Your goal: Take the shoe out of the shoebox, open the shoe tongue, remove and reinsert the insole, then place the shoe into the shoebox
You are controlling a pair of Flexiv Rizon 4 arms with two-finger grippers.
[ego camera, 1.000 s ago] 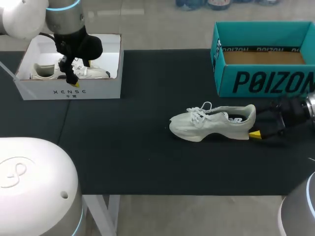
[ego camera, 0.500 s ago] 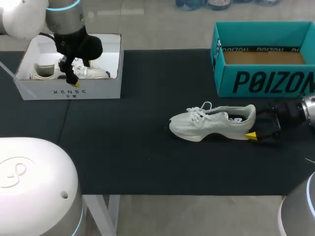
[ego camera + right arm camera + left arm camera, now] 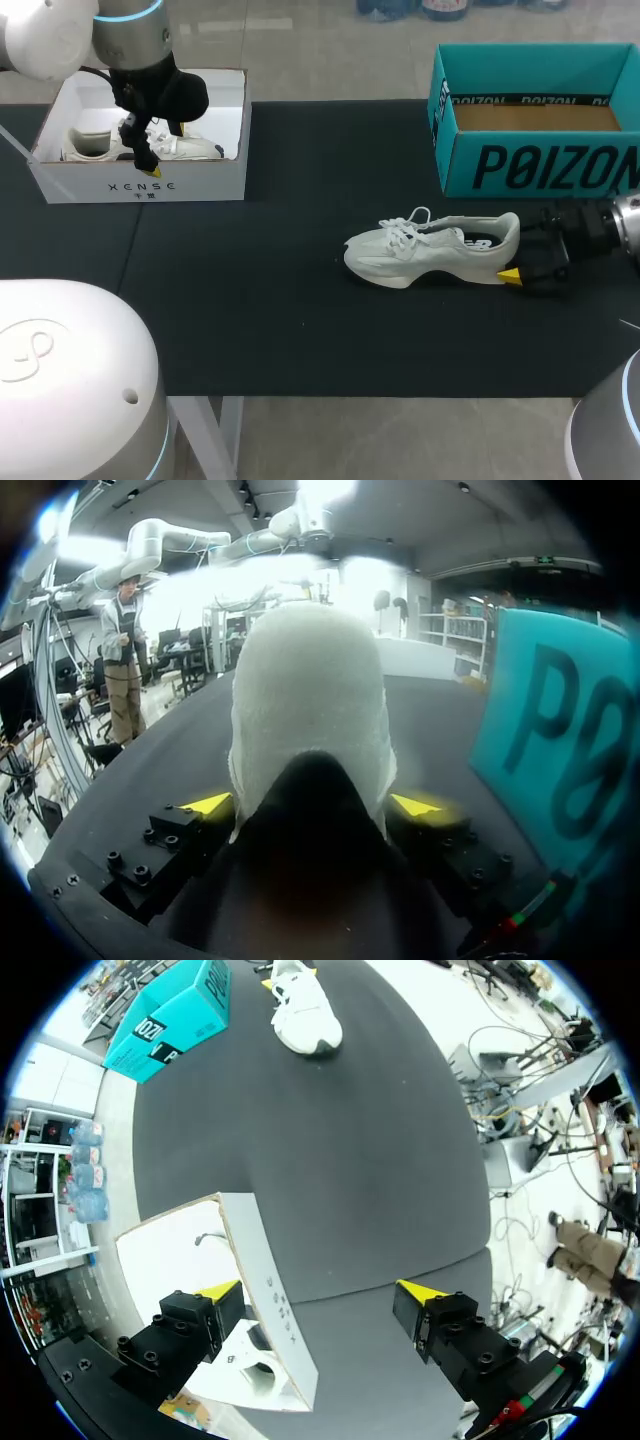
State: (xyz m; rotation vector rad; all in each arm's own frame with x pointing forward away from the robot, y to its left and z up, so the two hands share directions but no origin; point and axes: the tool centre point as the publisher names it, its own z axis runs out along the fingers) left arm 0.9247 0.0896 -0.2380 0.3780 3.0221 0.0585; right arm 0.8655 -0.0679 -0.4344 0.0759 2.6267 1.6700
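A white sneaker (image 3: 430,250) stands on its sole on the black mat, toe to the left, laces loose. My right gripper (image 3: 514,256) sits at its heel, open, one yellow tip showing below the sole. In the right wrist view the heel (image 3: 310,700) fills the gap between the fingers of that gripper (image 3: 310,805); I cannot tell if they touch it. The open teal shoebox (image 3: 540,160) stands behind the shoe, close beside the gripper (image 3: 560,740). My left gripper (image 3: 150,150) hangs open over a white box, straddling its front wall (image 3: 320,1295). From there the sneaker (image 3: 305,1010) lies far ahead.
The white box (image 3: 140,185) at the back left holds another white shoe (image 3: 180,148). The teal shoebox (image 3: 180,1020) stands at the mat's far right. Bare black mat (image 3: 260,300) stretches between the two boxes and in front of the sneaker.
My right gripper has barely moved, and its fingers still flank the sneaker's heel. The sneaker and the left arm have not moved.
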